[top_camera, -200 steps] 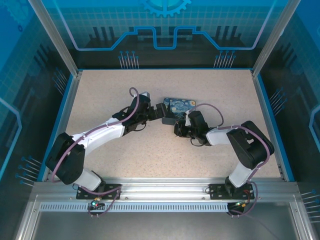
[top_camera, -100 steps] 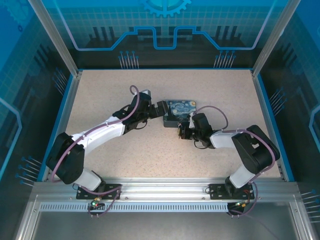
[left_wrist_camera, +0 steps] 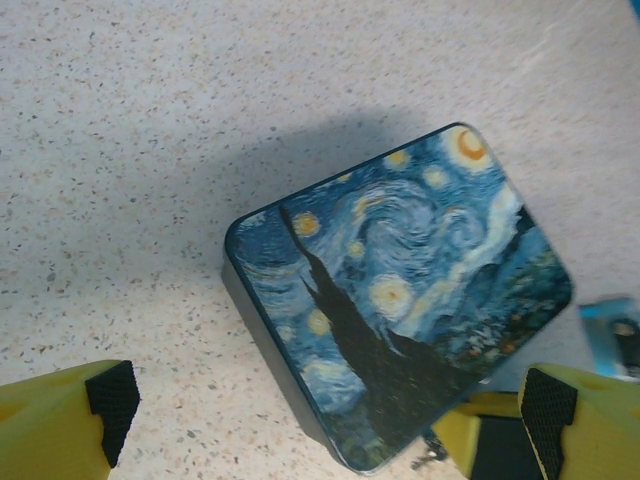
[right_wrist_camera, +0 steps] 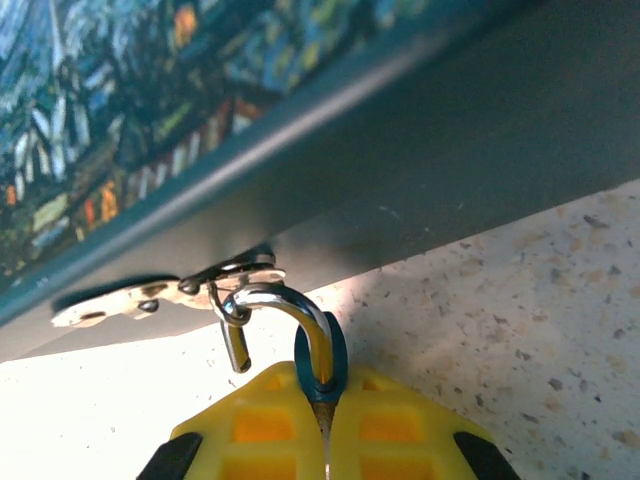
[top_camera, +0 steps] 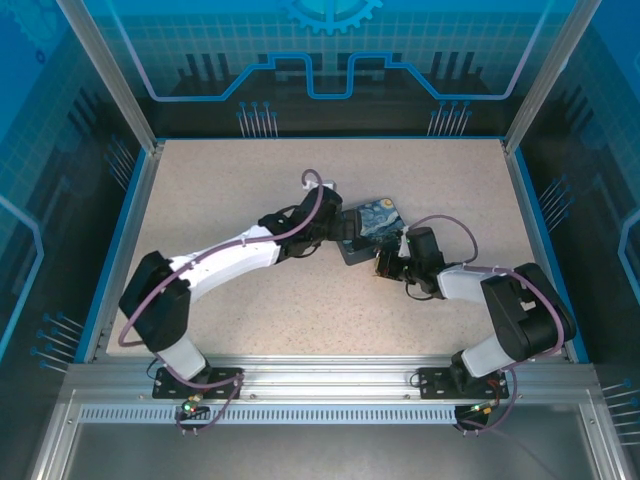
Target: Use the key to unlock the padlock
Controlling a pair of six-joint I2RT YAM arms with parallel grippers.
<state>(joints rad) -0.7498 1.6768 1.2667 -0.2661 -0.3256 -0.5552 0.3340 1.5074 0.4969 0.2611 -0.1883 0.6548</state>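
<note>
Your left fingers (left_wrist_camera: 70, 425) stood wide apart, a black pad at each lower corner of the wrist view. The Starry Night box (left_wrist_camera: 400, 300) lay between them, and neither pad touched it. From above, those fingers (top_camera: 346, 226) sat at the box's (top_camera: 380, 217) left end, and the box lay skewed near the middle of the bench (top_camera: 220, 180).

Your right fingers (right_wrist_camera: 265, 425) were pressed together on the padlock (right_wrist_camera: 321, 362), with only a thin blue sliver of its body showing in the seam between the yellow tips. Its silvery shackle (right_wrist_camera: 285, 303) curved up and hooked through the metal hasp (right_wrist_camera: 195, 288) on the box's dark side wall (right_wrist_camera: 430, 170), just above the surface. From above, you had these fingers (top_camera: 384, 264) against the box's near edge.

The bench was pale beige with dark flecks, matt, and carried a soft shadow around the box. A blue rim (top_camera: 128, 230) ran along its sides. Aluminium posts (top_camera: 110, 75) and translucent blue panels (top_camera: 330, 50) printed with circuit lines closed it in, and a slotted aluminium rail (top_camera: 320, 375) at the near edge carried both arm bases.
</note>
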